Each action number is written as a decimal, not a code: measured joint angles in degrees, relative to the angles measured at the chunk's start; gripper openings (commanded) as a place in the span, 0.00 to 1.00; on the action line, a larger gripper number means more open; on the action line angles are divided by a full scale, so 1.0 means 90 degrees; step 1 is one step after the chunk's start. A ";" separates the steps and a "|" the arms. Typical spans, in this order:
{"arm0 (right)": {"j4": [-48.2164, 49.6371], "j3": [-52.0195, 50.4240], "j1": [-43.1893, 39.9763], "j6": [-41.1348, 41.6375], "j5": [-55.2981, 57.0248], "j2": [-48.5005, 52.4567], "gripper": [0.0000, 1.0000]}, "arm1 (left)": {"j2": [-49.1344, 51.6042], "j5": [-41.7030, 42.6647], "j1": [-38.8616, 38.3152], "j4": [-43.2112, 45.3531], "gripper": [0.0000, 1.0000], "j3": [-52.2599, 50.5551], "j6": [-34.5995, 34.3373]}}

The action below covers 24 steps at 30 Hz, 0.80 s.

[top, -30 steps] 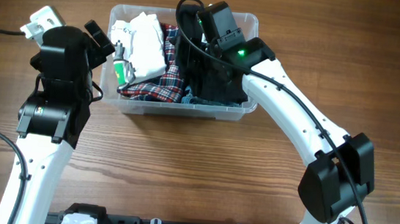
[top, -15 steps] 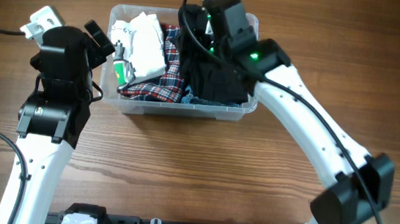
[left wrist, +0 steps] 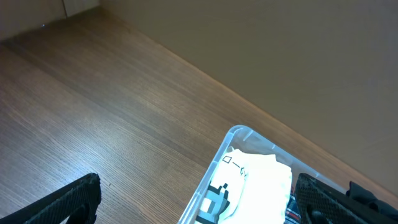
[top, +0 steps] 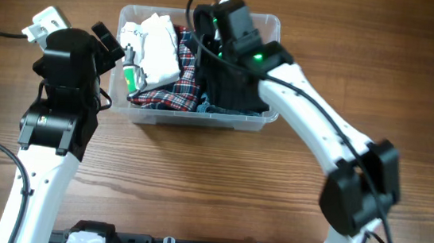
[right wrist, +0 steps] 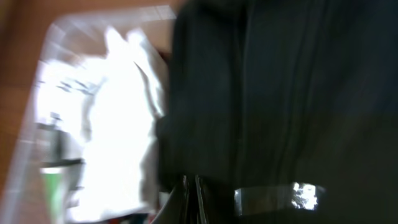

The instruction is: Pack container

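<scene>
Reaching into black garment (top: 239,96) at 3 o'clock of container (top: 193,120); right hand (top: 220,56) grip unreadable. Risk: fabric snags on lift-out and spills over the rim. Left hand (left wrist: 196,199) released, 9 o'clock.

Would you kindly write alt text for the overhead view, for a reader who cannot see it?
A clear rectangular plastic container on a wooden table holds white cloth, red plaid cloth and black fabric. The white right arm reaches over its right half; the left arm sits beside its left end.
</scene>
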 measured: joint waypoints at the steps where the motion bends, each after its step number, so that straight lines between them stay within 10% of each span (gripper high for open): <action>1: 0.0019 0.0002 0.0049 0.0000 -0.0002 0.0202 0.04 | 0.0000 0.0002 0.0000 0.0000 1.00 0.0000 0.0000; 13: -0.0027 0.0097 0.0359 -0.0432 0.0027 0.0316 0.04 | 0.0000 0.0002 0.0000 0.0000 1.00 0.0000 0.0000; 24: -0.1282 0.0092 0.0389 -0.0726 0.1605 -0.2839 0.04 | 0.0000 0.0002 0.0000 0.0002 1.00 0.0000 0.0000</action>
